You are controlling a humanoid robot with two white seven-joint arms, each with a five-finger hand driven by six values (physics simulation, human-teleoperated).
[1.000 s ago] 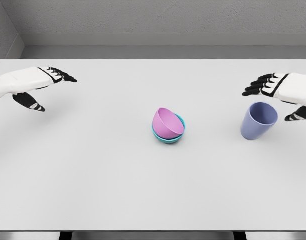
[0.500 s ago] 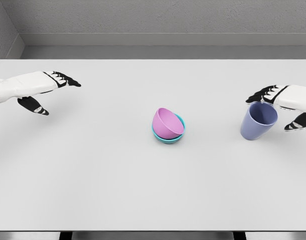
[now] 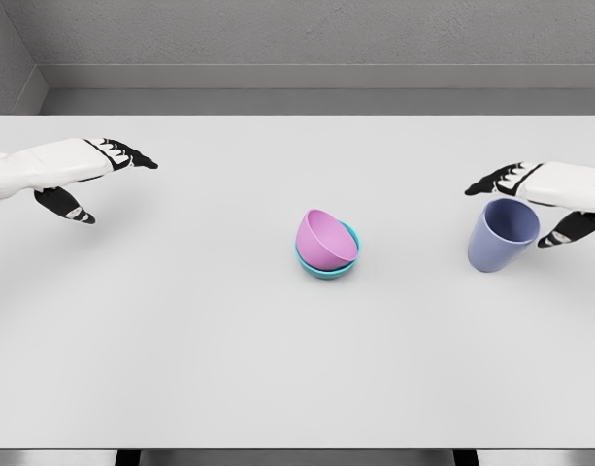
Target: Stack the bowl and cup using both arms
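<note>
At the right of the frame, the right hand (image 3: pixel 549 199) has its fingers (image 3: pixel 491 183) spread open around the rim of the blue cup (image 3: pixel 502 235), holding nothing firmly. The left hand (image 3: pixel 69 170), upper left, is open and empty. At the centre of the worktop (image 3: pixel 181 330), the pink bowl (image 3: pixel 324 238) sits tilted in the teal bowl (image 3: pixel 328 271).

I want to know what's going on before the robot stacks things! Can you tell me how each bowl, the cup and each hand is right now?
pink bowl: tilted, sitting inside the teal bowl.
teal bowl: upright on the table, holding the pink bowl.
purple cup: upright, leaning a little, empty.
right hand: open around the cup's rim, not yet gripping.
left hand: open, holding nothing, over the table's left side.
</note>
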